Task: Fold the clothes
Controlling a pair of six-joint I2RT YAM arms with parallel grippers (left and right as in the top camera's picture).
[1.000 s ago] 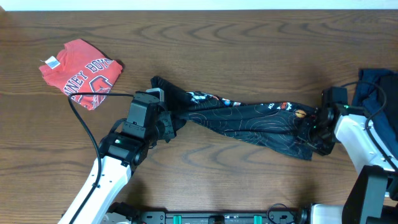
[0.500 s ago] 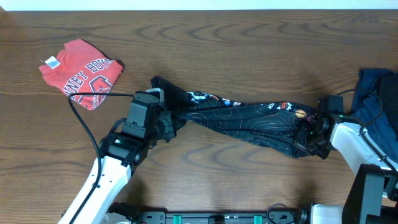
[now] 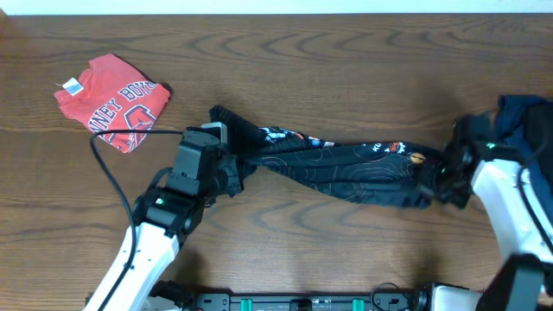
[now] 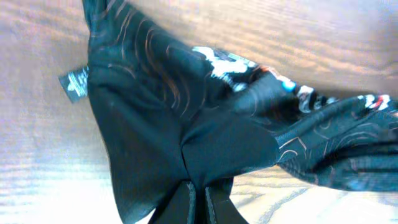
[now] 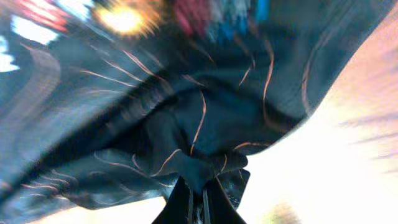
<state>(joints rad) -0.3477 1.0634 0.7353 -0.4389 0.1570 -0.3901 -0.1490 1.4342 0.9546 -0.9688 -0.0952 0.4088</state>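
Nearest the front edge, the left arm [image 3: 143,250] rises white from the lower left, with a black cable [image 3: 117,177] looping beside it. The right arm [image 3: 510,207] comes in from the lower right.

The left gripper [image 3: 237,171] is clamped tight on the left end of the black T-shirt [image 3: 346,168]. In its wrist view the two fingers [image 4: 186,205] stand pressed together, with a bunched fold of dark cloth fanning out from between them. A small label [image 4: 74,84] juts from the shirt's edge to the left.

The right gripper [image 3: 430,181] is likewise closed on the shirt's right end. Its wrist view is badly blurred, yet the fingertips [image 5: 186,202] seem to pinch a gathered knot of fabric crossed by thin orange lines.

Between the two grippers the black T-shirt stretches as a long, twisted band across the middle of the table [image 3: 346,69]. It runs from upper left down to the right, with bits of white lettering and small coloured marks along its upper edge. Whether the band lies on the wood or hangs just clear of it cannot be told.

Farther back, the navy clothes [image 3: 527,121] lie heaped at the right edge, just behind the right gripper. At the far left, well apart from the rest, sits the red T-shirt [image 3: 112,102], folded into a rough square with its white lettering facing up.
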